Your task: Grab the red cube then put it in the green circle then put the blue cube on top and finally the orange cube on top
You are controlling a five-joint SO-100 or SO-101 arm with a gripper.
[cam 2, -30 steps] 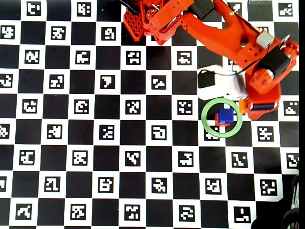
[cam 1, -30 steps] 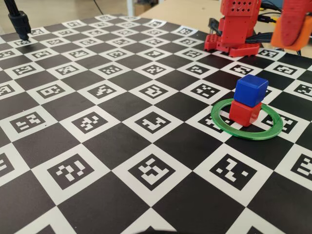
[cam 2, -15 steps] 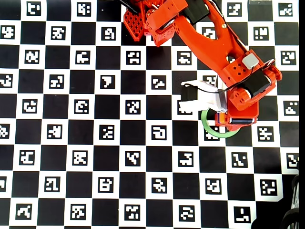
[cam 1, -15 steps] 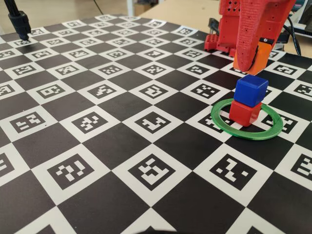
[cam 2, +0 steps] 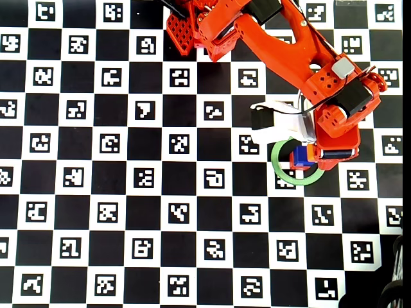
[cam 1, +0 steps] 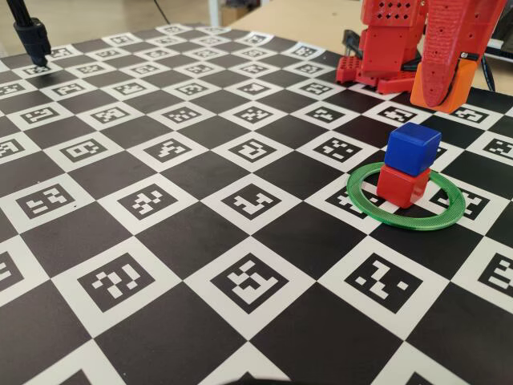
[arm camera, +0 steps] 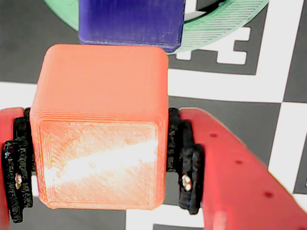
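Filling the wrist view, we see the orange cube [arm camera: 98, 129] clamped in the tool [arm camera: 98, 163]. At right in the fixed view, blue cube [cam 1: 411, 147] sits on red cube [cam 1: 403, 184] inside the green circle [cam 1: 369, 210].

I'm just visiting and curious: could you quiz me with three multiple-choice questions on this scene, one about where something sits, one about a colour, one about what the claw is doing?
1. Where is the red cube?
A. inside the green circle
B. outside it
C. in the claw

2. Which colour of cube lies on the red one?
A. orange
B. green
C. blue

3. The gripper is
A. open and empty
B. shut on the orange cube
C. shut on the ring

Answers: 1 A, the ring surrounds it. 2 C, the blue cube sits on it. 3 B, both fingers press its sides in the wrist view.
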